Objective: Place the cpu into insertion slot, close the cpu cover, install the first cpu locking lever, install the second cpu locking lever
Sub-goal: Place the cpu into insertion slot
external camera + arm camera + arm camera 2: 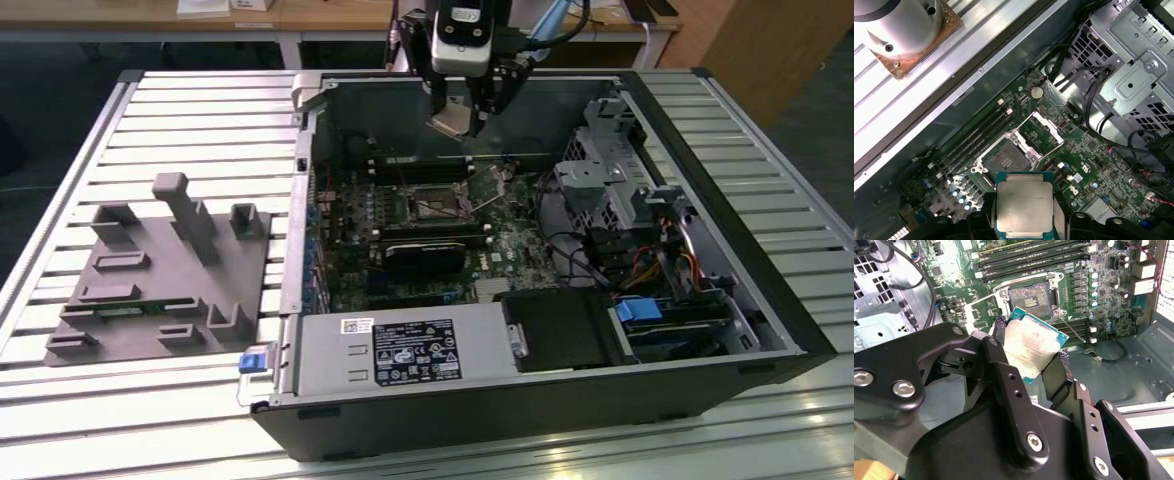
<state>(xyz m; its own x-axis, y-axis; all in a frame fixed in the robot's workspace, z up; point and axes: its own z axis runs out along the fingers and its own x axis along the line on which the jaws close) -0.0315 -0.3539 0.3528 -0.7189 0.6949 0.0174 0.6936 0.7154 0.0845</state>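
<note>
- Exterior view: found the gripper [467,116] at the upper centre of the frame, clamped on the cpu [451,124]. Placed it well above the insertion slot [434,207], which sat mid-frame on the green board [347,250] inside the open computer case [400,410]. Judged that height as clearance over the case walls.
- Second wrist view: saw the cpu [1031,347] pinched by two opposite edges between the black fingers [1004,370], tilted, likely to keep its contact face untouched. Noted the slot [1030,299] bare, with the memory slots [1019,255] just beside one rim.
- First wrist view: made out the cpu cover [1041,131] standing open off the slot [1004,159], perhaps hinged at one edge, though hard to tell. Found open room over the socket, with the cables [1094,100] and metal cage [1134,75] well apart.
</note>
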